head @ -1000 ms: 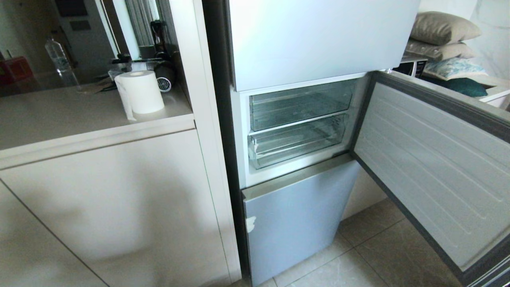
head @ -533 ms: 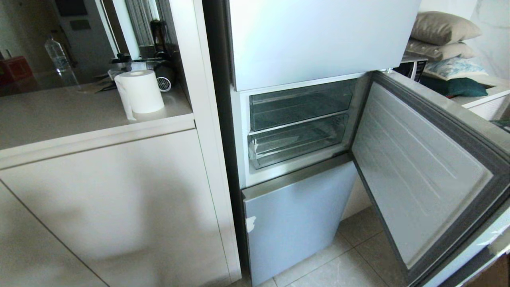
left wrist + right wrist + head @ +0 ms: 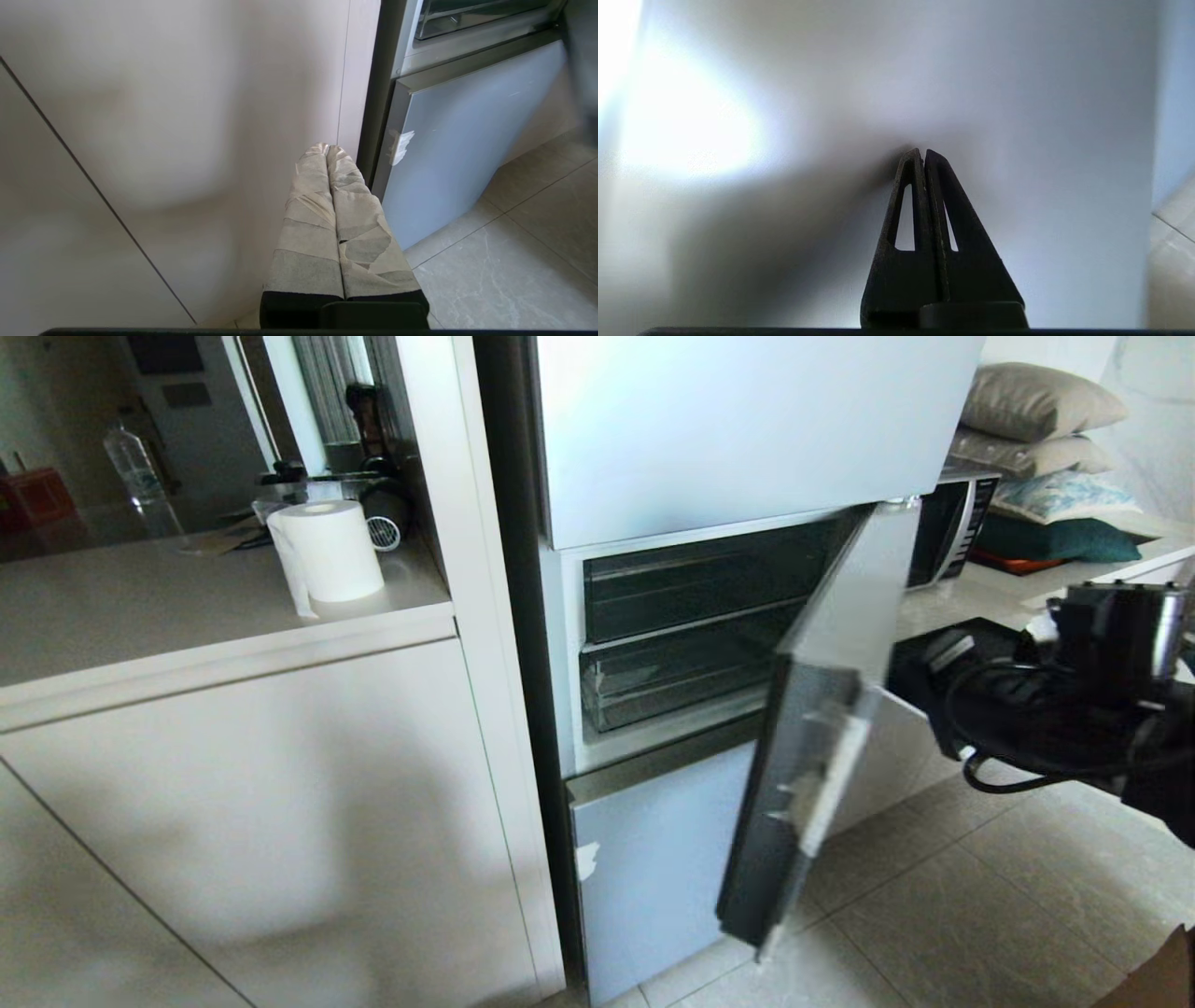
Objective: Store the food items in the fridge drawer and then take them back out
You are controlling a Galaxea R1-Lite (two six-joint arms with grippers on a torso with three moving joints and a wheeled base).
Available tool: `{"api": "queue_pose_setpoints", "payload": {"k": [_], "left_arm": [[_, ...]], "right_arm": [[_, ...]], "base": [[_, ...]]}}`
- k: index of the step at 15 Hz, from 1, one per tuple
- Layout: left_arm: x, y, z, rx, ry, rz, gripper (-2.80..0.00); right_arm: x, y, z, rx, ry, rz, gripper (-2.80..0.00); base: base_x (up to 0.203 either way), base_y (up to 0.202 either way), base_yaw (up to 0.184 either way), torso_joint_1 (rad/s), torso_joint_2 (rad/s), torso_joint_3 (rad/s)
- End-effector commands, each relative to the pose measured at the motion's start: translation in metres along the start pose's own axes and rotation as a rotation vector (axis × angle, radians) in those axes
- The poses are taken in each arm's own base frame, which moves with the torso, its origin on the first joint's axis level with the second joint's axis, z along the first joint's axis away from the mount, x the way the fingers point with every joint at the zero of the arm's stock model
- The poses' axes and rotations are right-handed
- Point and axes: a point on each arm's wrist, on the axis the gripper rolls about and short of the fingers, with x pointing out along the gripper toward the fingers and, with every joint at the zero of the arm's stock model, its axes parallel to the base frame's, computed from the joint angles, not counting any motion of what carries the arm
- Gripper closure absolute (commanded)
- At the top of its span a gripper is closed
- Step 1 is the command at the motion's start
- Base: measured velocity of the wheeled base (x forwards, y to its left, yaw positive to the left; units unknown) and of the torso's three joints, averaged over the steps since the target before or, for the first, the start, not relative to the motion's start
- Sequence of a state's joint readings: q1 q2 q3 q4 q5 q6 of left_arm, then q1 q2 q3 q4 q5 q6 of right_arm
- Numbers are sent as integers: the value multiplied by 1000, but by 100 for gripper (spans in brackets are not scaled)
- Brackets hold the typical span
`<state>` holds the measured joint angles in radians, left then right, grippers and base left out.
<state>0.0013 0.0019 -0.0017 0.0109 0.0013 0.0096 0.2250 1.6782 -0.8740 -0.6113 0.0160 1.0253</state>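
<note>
Pale-blue fridge door (image 3: 822,709) stands half-swung, the right gripper (image 3: 923,154) pressed closed and empty against its outer face. Fridge drawer (image 3: 681,677) sits pushed in, no food visible, so the task looks nearly finished.

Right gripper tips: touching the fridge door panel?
Touching, it seems. In the right wrist view the shut right gripper has its tips set against the pale fridge door, their shadow meeting them with no gap. The head view hides the tips behind the door.

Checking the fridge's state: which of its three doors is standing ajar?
The middle door, swung partway out before the clear drawers; the top door and bottom door sit shut.
</note>
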Motion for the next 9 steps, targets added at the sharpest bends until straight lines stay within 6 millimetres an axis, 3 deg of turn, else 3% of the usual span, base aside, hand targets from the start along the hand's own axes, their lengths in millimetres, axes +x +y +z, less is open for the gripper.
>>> {"api": "queue_pose_setpoints", "payload": {"k": [1, 3, 9], "left_arm": [[0, 0, 0, 1, 0, 0, 0], [0, 0, 0, 0, 0, 0, 0], [0, 0, 0, 1, 0, 0, 0]], "right_arm": [[35, 29, -47, -62, 9, 11, 0], [47, 43, -63, -103, -32, 11, 0], [31, 43, -50, -135, -62, 15, 0]], "base": [[0, 0, 0, 0, 0, 0], [0, 0, 0, 0, 0, 0], [0, 0, 0, 0, 0, 0]]}}
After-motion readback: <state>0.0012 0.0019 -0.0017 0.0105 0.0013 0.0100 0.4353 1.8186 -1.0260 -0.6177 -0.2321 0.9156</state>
